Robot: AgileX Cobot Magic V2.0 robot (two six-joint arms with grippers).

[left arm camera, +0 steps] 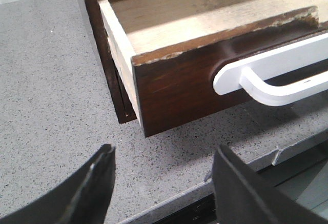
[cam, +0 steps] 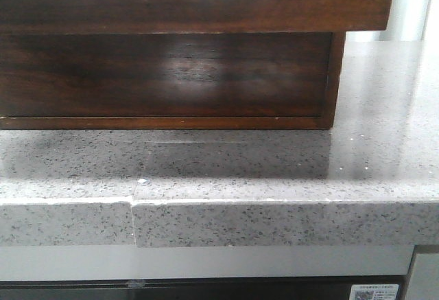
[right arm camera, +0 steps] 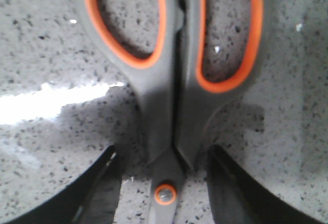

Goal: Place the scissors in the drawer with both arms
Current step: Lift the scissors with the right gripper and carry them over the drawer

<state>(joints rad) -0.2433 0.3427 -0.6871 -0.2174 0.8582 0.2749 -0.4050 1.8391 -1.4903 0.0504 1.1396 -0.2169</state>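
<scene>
- The drawer (left arm camera: 205,55) is seen pulled part-way out of its dark wood cabinet (cam: 171,73) in the left wrist view, so the pale bare-wood inside is exposed from above. It looks like it's been left open so something can be dropped in.
- A white looped handle (left arm camera: 271,75) is fixed across the drawer front, over the rounded notch.
- The left pincer (left arm camera: 161,183) is held wide open with nothing between its black fingers (left arm camera: 97,183), just in front of the drawer's near corner, above the speckled grey tabletop (left arm camera: 46,80). Probably parked there to stay clear of the opening.
- The scissors (right arm camera: 174,80) are lying flat on the tabletop, blades shut, grey handles with orange-lined loops pointing away from the right pincer (right arm camera: 166,183).
- The right pincer is spread open, one finger on each side of the scissors near the orange pivot screw (right arm camera: 165,194). No contact can be made out yet, so nothing is gripped.
- Straddling at the pivot makes sense, since it's the narrowest spot.
- Neither arm is visible in the front view.
</scene>
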